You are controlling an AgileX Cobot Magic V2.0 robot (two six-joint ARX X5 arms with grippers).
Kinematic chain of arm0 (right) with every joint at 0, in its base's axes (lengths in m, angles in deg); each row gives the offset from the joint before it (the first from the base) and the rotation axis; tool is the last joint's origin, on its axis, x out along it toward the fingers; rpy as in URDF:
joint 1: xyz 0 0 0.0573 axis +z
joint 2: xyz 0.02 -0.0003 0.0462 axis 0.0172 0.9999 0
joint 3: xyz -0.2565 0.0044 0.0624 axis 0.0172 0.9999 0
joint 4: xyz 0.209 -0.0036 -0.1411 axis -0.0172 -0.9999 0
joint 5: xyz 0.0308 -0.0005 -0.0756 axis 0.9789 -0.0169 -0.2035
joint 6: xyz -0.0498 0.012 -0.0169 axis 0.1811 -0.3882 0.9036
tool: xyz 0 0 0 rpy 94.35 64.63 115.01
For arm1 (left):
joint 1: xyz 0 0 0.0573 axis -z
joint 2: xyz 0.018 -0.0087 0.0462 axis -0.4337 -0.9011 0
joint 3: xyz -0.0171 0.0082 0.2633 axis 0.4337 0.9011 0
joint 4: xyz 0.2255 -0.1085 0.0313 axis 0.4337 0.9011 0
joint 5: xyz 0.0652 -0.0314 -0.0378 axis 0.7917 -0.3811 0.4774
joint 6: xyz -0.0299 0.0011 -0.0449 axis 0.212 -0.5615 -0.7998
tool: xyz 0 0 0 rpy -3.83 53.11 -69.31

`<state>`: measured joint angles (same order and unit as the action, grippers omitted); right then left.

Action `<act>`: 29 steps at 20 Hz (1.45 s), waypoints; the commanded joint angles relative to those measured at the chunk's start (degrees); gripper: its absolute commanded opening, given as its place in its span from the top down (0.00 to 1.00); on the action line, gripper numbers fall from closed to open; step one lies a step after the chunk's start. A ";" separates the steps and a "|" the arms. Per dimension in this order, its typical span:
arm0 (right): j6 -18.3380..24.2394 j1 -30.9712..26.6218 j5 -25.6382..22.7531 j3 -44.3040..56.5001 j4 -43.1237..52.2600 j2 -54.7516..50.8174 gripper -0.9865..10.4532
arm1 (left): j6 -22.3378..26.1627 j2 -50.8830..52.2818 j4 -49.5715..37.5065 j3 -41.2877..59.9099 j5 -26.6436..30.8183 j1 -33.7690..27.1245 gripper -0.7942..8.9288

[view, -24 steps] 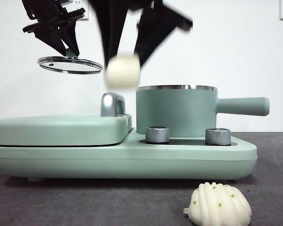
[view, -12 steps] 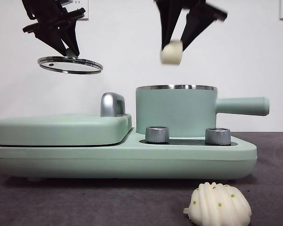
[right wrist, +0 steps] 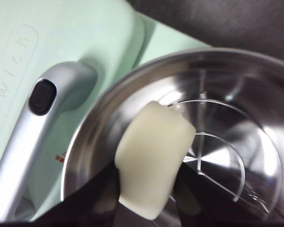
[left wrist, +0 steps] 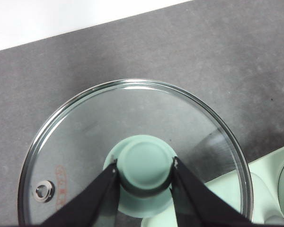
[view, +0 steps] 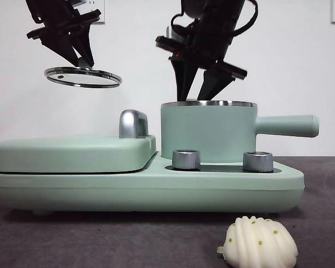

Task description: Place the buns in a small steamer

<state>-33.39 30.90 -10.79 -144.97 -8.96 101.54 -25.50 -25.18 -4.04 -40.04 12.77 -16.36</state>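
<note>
While gripped: smooth cream bun (right wrist: 154, 156).

Plain white wall (view: 301, 67) behind; dark grey tabletop (view: 100, 240); white wall plates at top.

The smooth bun (right wrist: 154, 158), clamped in the right gripper (view: 198, 92), has been carried across and lowered into the steamer (view: 209, 133); it is now hidden below the rim in front view.
</note>
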 commanded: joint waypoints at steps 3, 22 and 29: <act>0.42 0.15 0.11 -1.38 -0.28 3.28 0.77 | 0.55 -0.61 -1.44 -2.29 -0.17 0.04 0.87; 0.39 -0.48 -0.31 -7.10 -2.27 3.54 0.53 | 0.52 -0.61 -1.49 -2.29 -0.17 0.02 0.87; 1.42 -0.85 -4.00 -16.15 -12.20 2.89 0.53 | 0.55 -0.61 -1.44 -2.27 -0.17 0.02 0.87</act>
<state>-32.85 29.81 -14.77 -159.79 -21.53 103.77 -25.48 -25.18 -4.08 -40.04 12.77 -16.36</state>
